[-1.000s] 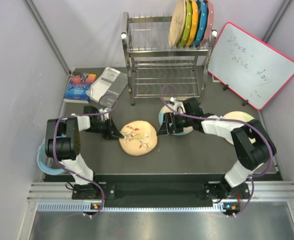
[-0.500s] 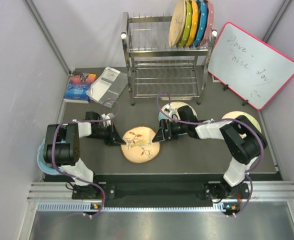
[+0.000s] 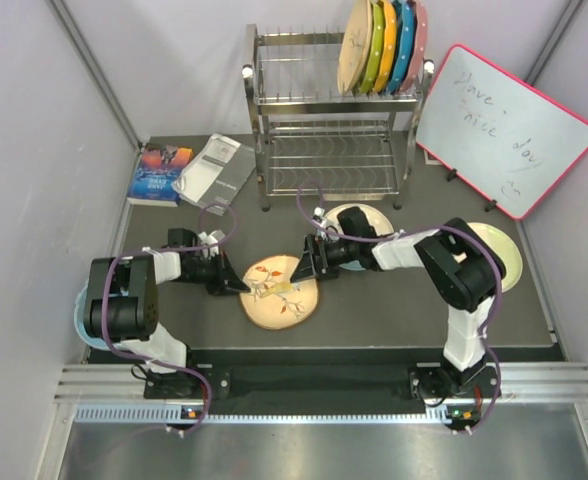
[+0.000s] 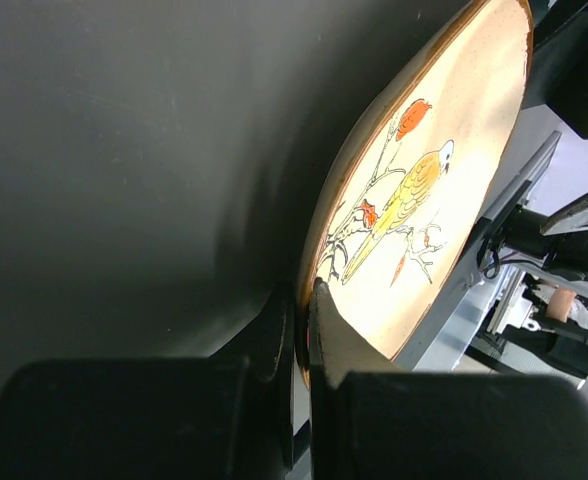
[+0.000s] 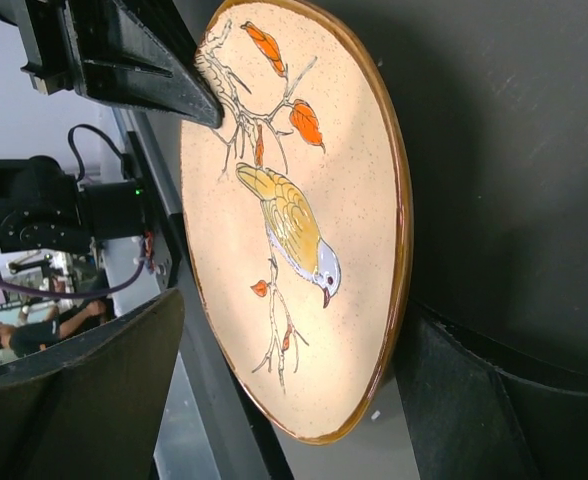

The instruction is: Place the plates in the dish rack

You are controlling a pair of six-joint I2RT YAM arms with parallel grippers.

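The left arm folds up at the near left corner of the table [image 3: 394, 305], and its forearm lies low, reaching right toward the middle. The left gripper [image 4: 302, 312] has its jaws pinched tight on the left rim of the bird plate [image 3: 277, 291].

The right arm rises from the near right corner, bends at the elbow, and stretches left across a second cream plate [image 3: 366, 214]. The right gripper [image 3: 314, 267] sits at the bird plate's far right rim. Its jaws are spread wide on either side of that rim and clamp nothing.

The bird plate sits near the middle of the table, nearer the near edge, painted face up. Being round, it has no long axis. Its painted branch runs from the left rim toward the near right. I cannot tell whether it lies flat or is tipped.

The dish rack [image 3: 326, 150] stands at the far edge.
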